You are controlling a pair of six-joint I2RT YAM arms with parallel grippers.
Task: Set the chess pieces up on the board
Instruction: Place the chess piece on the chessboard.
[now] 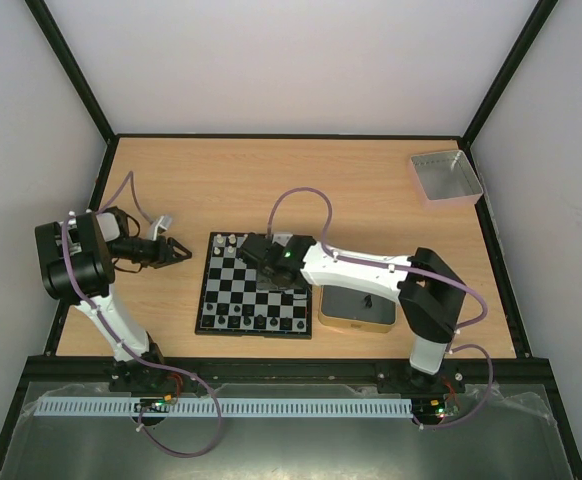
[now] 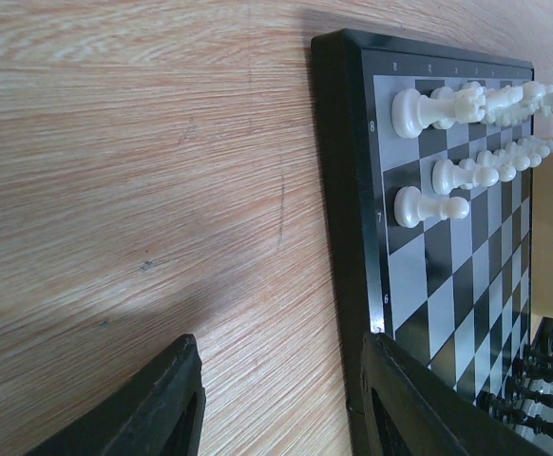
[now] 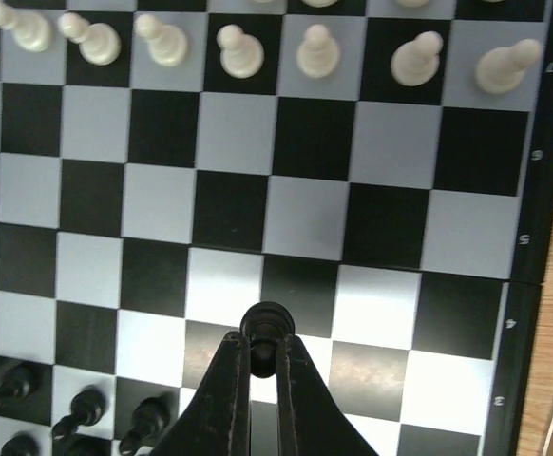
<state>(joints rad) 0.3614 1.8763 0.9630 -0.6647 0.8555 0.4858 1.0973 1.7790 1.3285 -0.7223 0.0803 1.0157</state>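
Pinching a black piece just under its round head, the right gripper hangs over the middle ranks of the board. The piece looks upright, its long axis pointing at the wrist camera. Other black pieces stand nearer the arm and to the left, and white pawns line the far side. The coming move is probably a short carry back toward the near rows. The left gripper is half spread and empty, just off the board's left edge, so the right arm is nearer.
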